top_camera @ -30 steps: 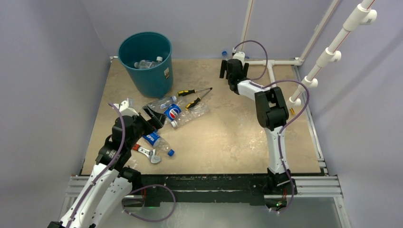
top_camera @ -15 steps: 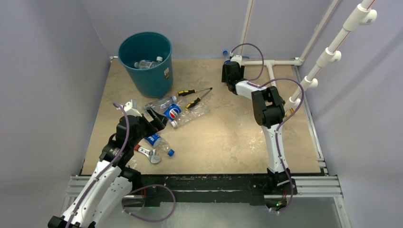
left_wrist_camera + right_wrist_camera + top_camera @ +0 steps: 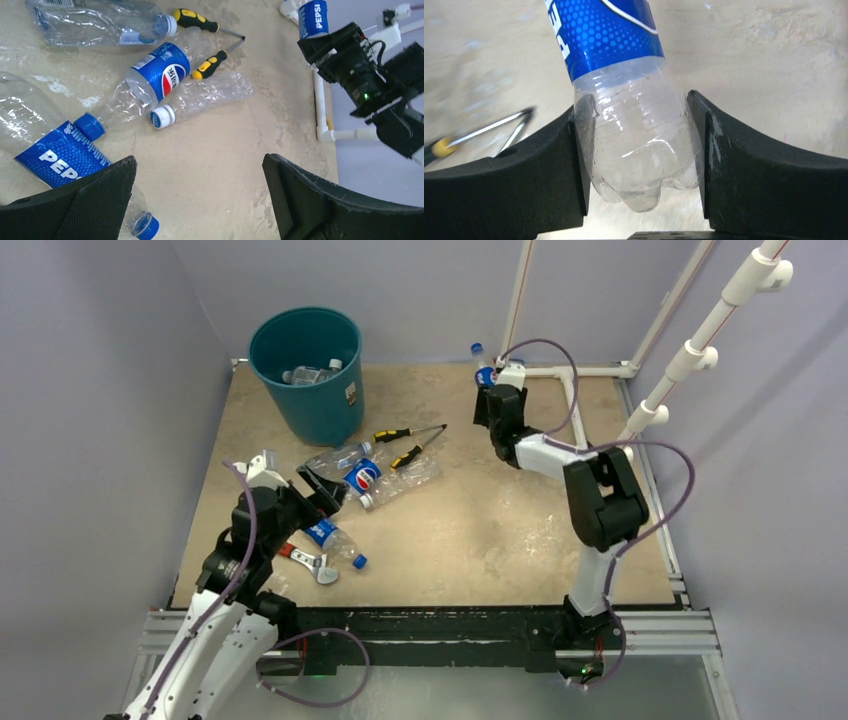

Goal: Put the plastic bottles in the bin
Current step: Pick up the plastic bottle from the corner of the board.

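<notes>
While my left jaws hang spread over the loose bottles [image 3: 159,80] on the bench [image 3: 225,150], my right jaws pinch a Pepsi bottle [image 3: 634,145] by its base.

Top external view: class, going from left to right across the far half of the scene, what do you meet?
Bin → screwdrivers → Pepsi bottle held nearly level in the right gripper → white pipes.
</notes>
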`<state>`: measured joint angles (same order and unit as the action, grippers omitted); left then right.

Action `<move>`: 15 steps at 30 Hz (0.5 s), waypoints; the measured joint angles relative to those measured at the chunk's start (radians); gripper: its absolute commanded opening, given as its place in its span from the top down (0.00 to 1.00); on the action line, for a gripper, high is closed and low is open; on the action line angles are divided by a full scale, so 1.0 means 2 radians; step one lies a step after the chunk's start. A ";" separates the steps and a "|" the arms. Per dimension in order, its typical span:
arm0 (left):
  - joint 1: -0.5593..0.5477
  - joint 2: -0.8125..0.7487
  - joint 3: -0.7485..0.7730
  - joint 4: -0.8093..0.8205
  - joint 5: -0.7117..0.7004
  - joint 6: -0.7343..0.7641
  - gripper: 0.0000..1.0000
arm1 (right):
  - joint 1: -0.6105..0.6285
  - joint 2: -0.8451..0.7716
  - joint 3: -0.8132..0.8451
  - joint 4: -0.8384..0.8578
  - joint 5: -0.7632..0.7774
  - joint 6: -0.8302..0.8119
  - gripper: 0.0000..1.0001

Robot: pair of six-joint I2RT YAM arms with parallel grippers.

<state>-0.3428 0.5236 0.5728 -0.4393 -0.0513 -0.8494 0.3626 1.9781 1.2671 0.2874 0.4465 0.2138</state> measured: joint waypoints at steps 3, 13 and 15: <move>0.000 -0.012 0.020 -0.014 -0.006 0.002 0.02 | 0.039 -0.080 -0.069 0.035 0.002 0.009 0.51; 0.000 -0.021 0.114 0.007 0.000 0.023 0.02 | 0.230 -0.362 -0.313 0.157 -0.051 0.044 0.52; 0.000 -0.022 0.125 0.030 0.007 0.031 0.02 | 0.250 -0.414 -0.347 0.175 -0.061 0.051 0.53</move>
<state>-0.3428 0.4801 0.8234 -0.3798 -0.0368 -0.7876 0.8631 1.1496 0.5732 0.6376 0.3252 0.3153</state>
